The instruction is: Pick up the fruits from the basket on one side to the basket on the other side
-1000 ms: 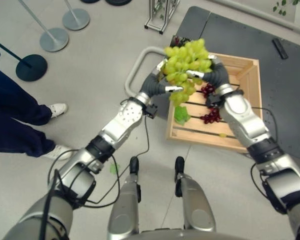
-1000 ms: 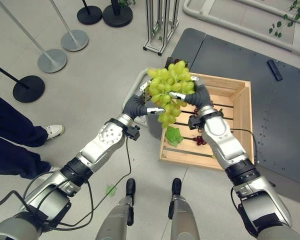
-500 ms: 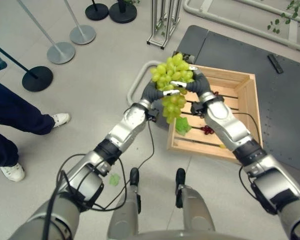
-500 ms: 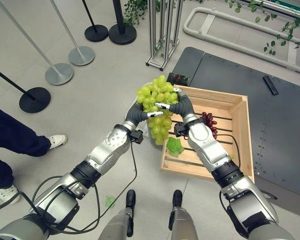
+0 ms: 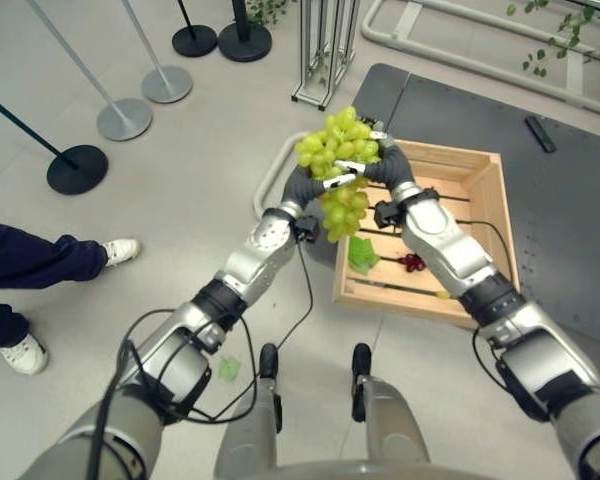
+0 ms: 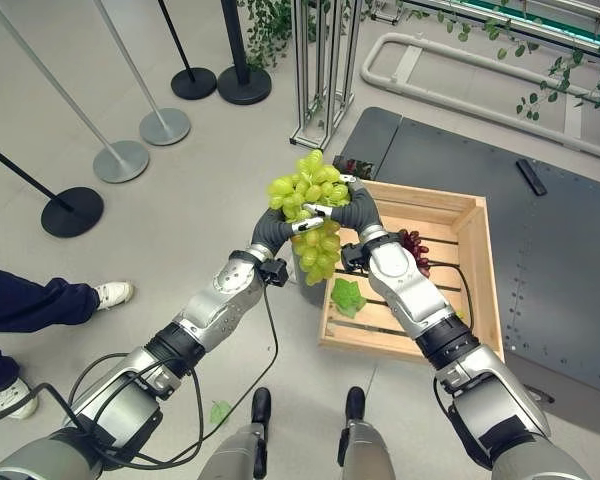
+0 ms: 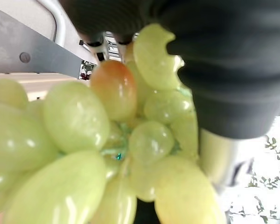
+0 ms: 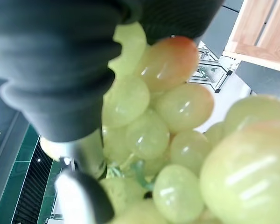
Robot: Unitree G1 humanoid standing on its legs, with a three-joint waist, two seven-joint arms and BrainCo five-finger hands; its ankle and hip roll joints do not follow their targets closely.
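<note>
The left hand (image 5: 302,184) is open at one side and the right hand (image 5: 384,170) clasps a bunch of green grapes (image 6: 308,212) from the other, fingers apparently curled into it. It hangs above the near-left corner of the wooden crate (image 5: 488,232), where red grapes (image 5: 411,263) and a green leaf (image 5: 361,254) lie.

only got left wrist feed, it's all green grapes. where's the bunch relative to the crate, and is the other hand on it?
Observer: The green grape bunch is held up in the air over the left edge of the wooden crate.
Operator: right hand?
Observer: Yes. The right hand clasps it, and the left hand is open at the opposite side.
Operator: anything left in the crate?
Observer: A dark red grape bunch lies on the slats, and a green leaf near the crate's front left corner.
</note>
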